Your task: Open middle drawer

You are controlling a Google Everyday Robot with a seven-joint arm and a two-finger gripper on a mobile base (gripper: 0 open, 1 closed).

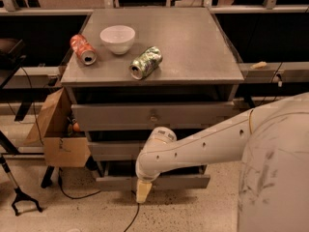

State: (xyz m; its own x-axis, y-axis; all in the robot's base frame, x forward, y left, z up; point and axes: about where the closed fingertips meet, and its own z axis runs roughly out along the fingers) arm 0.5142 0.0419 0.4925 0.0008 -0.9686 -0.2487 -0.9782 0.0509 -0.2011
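Note:
The grey cabinet [193, 42] has three stacked drawers. The middle drawer [111, 150] is the front between the top drawer [203, 114], which has a small round knob [153, 116], and the bottom drawer [183, 181]. My white arm crosses the middle drawer's centre and hides its knob. My gripper [143, 191] hangs pointing down at floor level, in front of the bottom drawer and below the middle drawer. All three drawers stand slightly out from the frame.
On the cabinet top lie a white bowl [117, 37], a red can [83, 49] and a green can [146, 62], both cans on their sides. An open cardboard box [58, 139] stands at the left. A cable [72, 195] runs on the floor.

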